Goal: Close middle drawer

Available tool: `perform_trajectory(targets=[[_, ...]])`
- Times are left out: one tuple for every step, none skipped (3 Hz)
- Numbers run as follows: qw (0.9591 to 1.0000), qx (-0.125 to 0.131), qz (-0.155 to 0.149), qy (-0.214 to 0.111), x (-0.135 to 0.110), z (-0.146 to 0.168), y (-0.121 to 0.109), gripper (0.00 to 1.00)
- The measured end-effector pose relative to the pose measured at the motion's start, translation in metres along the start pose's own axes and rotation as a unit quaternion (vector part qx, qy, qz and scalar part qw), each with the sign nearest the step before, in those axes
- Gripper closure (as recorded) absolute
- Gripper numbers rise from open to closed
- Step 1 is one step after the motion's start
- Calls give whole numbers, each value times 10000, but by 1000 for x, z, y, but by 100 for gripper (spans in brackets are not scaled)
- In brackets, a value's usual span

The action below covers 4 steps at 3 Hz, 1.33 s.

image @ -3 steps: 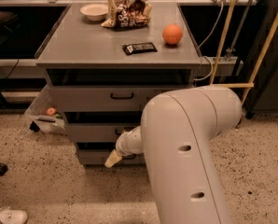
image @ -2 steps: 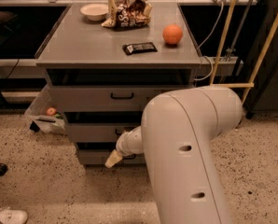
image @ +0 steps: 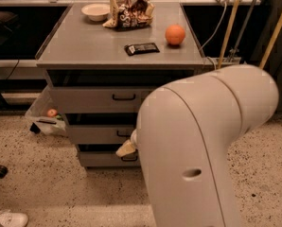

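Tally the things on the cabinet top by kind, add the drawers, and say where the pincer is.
Bowl: 1
Snack bag: 1
Orange: 1
Dark wrapped bar: 1
Drawers: 3 (top drawer, middle drawer, bottom drawer)
Total: 7
The pincer is at the middle drawer's lower edge.

No text is legible; print on the far snack bag (image: 129, 14) cannot be made out. The gripper (image: 126, 148) sits at the front of the middle drawer (image: 96, 134)
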State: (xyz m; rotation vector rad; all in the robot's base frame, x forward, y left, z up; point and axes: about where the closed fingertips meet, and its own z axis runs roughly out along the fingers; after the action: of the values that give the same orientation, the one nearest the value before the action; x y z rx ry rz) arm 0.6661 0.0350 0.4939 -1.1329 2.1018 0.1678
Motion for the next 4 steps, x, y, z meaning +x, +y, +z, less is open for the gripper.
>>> perform_trajectory(targets=[[9948, 827, -231, -555, -50, -66, -37, 0], [9808, 1370, -627, -1240, -107, -117, -28, 0], [9728, 1685, -536, -1494, -112, -148, -33, 0], [9728, 1684, -525, -1498, -112, -148, -33, 0]])
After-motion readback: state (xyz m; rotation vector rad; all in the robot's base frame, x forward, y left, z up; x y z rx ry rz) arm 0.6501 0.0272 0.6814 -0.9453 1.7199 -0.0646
